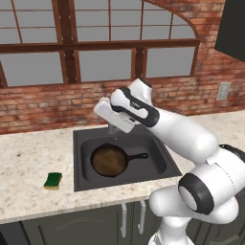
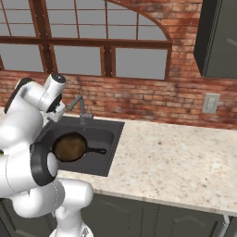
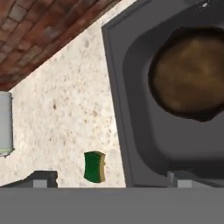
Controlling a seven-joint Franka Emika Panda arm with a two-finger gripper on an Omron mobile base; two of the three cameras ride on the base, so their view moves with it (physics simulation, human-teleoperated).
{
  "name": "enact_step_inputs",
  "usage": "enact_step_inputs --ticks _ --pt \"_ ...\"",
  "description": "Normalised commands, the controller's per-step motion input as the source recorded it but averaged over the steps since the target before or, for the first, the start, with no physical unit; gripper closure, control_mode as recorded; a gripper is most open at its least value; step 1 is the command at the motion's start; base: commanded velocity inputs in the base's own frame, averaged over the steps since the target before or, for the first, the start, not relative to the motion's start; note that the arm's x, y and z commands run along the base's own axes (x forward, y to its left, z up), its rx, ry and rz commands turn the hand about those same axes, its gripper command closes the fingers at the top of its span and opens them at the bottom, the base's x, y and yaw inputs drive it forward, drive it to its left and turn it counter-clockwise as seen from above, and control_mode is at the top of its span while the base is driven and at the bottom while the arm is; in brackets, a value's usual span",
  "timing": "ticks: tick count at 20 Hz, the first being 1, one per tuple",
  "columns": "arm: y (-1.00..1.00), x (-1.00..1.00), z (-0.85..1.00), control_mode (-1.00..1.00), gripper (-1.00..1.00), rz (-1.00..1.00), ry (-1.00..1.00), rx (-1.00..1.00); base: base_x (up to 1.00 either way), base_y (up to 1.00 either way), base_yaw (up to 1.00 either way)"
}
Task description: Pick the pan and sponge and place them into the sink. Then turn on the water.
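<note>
Dark grey sink [image 1: 123, 178] already holds the pan [image 1: 109, 160], flat on its floor — that step looks done. The sponge [image 1: 53, 180] lies on the counter [image 1: 28, 158] just left of the sink. The gripper [image 3: 111, 181], jaws wide and empty, hovers above — next it must descend onto the sponge.

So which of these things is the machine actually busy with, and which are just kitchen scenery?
Part of the job:
- pan, already in the sink
- sponge, still on the counter left of the sink
- faucet, no water running
- gripper, open and empty

Just there:
- window
- brick wall
- wall outlet
</note>
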Motion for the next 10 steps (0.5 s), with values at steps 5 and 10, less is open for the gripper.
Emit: enact_step_inputs --ticks 5,10 --pt "0.47 0.00 0.01 -1.00 -1.00 0.00 0.35 0.04 0.00 0.00 0.00" --pt "0.53 0.00 0.13 -1.00 -1.00 0.00 0.23 -0.13 0.00 0.00 0.00"
